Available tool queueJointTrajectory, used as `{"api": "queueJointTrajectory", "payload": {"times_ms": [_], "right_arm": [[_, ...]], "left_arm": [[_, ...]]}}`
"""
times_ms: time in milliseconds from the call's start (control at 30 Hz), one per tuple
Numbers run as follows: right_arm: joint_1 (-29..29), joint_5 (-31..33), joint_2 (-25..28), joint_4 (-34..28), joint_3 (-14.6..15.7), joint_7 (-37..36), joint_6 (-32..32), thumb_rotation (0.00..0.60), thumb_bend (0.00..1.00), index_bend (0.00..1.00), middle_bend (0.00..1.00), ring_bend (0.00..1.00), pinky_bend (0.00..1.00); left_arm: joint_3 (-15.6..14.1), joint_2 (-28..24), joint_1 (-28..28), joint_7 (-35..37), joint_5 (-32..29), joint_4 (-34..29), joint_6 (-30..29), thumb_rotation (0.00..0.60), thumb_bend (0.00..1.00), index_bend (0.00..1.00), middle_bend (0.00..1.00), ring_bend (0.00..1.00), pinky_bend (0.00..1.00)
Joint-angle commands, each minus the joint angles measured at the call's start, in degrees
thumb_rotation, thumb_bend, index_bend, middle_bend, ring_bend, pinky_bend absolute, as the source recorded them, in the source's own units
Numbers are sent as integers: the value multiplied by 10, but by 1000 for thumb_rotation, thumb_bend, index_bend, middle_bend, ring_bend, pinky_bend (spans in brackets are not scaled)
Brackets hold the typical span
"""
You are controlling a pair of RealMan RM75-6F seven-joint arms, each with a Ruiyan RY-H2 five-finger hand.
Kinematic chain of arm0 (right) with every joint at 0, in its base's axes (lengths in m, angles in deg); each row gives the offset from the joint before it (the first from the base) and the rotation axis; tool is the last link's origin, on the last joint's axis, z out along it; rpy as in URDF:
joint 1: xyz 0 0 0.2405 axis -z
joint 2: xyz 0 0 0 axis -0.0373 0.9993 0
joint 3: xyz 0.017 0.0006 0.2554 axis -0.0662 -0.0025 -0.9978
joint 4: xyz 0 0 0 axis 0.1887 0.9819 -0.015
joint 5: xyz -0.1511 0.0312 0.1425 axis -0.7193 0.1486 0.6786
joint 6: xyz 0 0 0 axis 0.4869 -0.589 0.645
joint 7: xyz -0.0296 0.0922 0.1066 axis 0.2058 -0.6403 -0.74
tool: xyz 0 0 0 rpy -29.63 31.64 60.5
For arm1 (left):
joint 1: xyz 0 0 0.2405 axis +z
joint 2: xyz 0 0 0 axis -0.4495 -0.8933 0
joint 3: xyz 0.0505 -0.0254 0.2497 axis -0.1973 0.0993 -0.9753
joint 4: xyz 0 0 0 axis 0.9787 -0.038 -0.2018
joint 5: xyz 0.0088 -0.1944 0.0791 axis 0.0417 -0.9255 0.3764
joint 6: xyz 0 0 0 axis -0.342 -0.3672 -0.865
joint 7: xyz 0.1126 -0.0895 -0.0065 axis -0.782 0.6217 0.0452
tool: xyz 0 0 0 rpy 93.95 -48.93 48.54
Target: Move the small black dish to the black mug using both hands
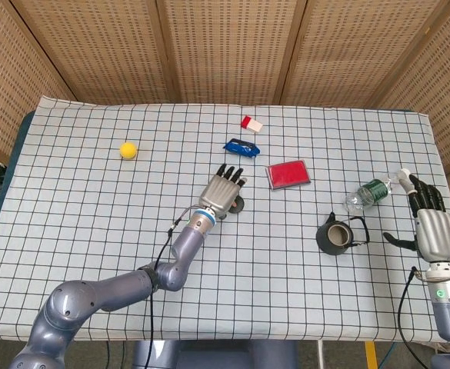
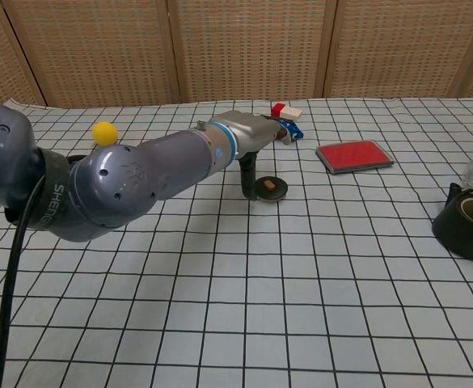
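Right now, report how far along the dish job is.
Done: the dish is at mid-table, well apart from the mug. Now: the left hand is over it, thumb at its rim; it has opened to let go. Left: no more carrying; the right hand, empty beside the mug, has no part in it.

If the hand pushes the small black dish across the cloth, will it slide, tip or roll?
The small black dish looks low and flat, so it will probably slide, not tip. It seems rigid and likely light for its size. The checked tablecloth may bunch a little and drag on it. The left hand is right beside it.
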Motion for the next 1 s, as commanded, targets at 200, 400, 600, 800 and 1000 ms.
{"api": "queueJointTrajectory", "payload": {"times_ms": [200,400,600,800,1000], "right_arm": [[0,-7,-1,-1,1,3,-5,600,113,111,0,0,0],[-4,-13,-11,1,10,31,0,600,113,114,0,0,0],[-6,-18,-20,-3,15,57,-3,600,113,114,0,0,0],[-7,-24,-26,-12,18,84,-8,600,114,127,0,0,0],[-14,-26,-37,-32,10,114,-17,600,114,174,0,0,0]], "left_arm": [[-34,-82,78,38,53,-131,-83,600,124,56,0,0,0],[-115,-221,222,118,173,-313,-232,600,125,55,0,0,0],[-171,-295,326,183,258,-365,-347,600,125,49,0,0,0],[-210,-342,402,209,308,-379,-419,600,124,39,0,0,0],[-225,-371,453,238,336,-395,-448,600,124,39,0,0,0]]}}
